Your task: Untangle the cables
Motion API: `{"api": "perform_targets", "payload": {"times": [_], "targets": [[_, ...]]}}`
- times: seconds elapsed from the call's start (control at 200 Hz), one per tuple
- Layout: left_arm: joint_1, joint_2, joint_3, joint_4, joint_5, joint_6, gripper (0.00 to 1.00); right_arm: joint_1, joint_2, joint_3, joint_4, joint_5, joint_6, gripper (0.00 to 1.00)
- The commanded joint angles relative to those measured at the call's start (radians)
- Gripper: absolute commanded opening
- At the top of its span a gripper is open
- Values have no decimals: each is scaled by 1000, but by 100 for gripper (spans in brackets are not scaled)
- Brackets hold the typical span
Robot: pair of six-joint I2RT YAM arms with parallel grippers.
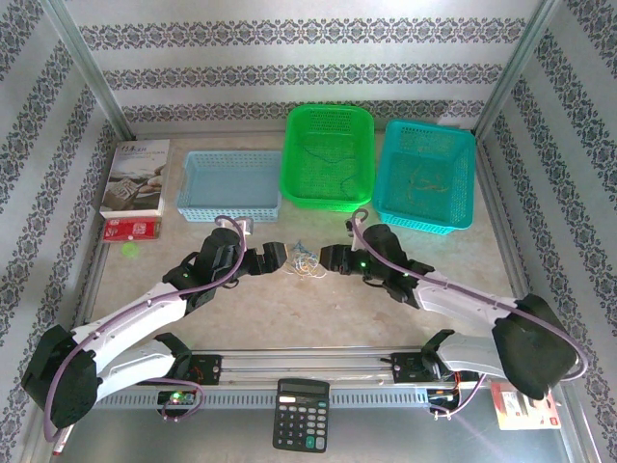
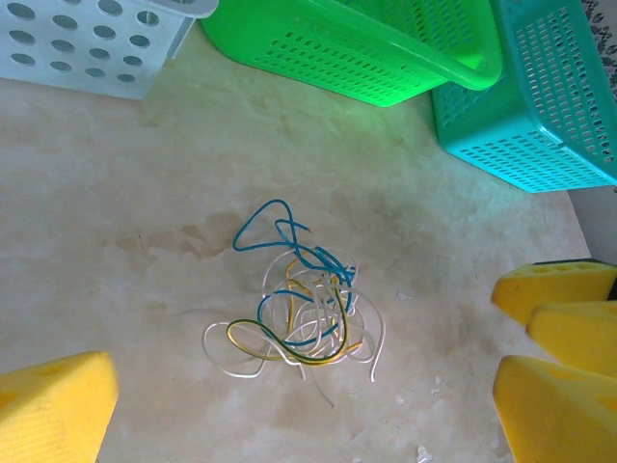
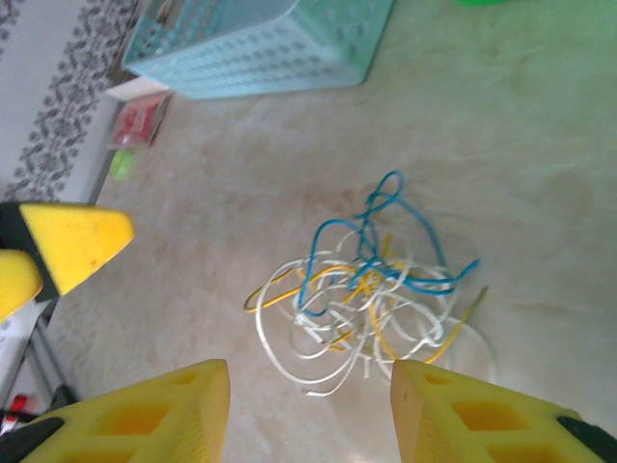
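**Inspector:** Where are the cables, and in what condition?

**Assessor:** The cables (image 1: pixel 307 258) lie in one loose knot on the counter (image 1: pixel 289 309), between the two arms and on the near side of the green basket (image 1: pixel 328 154). White, yellow and blue strands loop through one another. All of it rests flat on the surface.

**Inspector:** Jaws?

**Assessor:** The left arm's jaws stand wide apart and empty, raised beside the knot. The right arm's jaws are parted with a clear gap and hold nothing, and the knot lies just beyond their tips.

**Inspector:** Handling?

**Assessor:** In my judgement the wire is very light, limp and thin. Its smooth sheath is likely to slip out of a shallow pinch. Pull one strand and the whole knot will probably drag along unless the other side pins it.

**Inspector:** Where should it be gripped?

**Assessor:** I recommend the blue loop (image 2: pixel 262 217), which stands clear at the basket-side edge of the knot. The opposing hold should go on the outer white loop (image 2: pixel 227 352), away from the crossings.
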Motion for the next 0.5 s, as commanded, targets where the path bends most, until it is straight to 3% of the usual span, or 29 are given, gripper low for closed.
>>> {"api": "perform_targets", "payload": {"times": [0.0,0.225,0.495], "targets": [[12,5,31,26,-8,28,100,-38,-55,-23,-68,92,-9,48],[12,37,73,-11,12,66,100,-114,-132,-44,-99,78,-5,47],[7,180,208,-99,41,134,100,-116,-81,-21,-99,23,-13,47]]}}
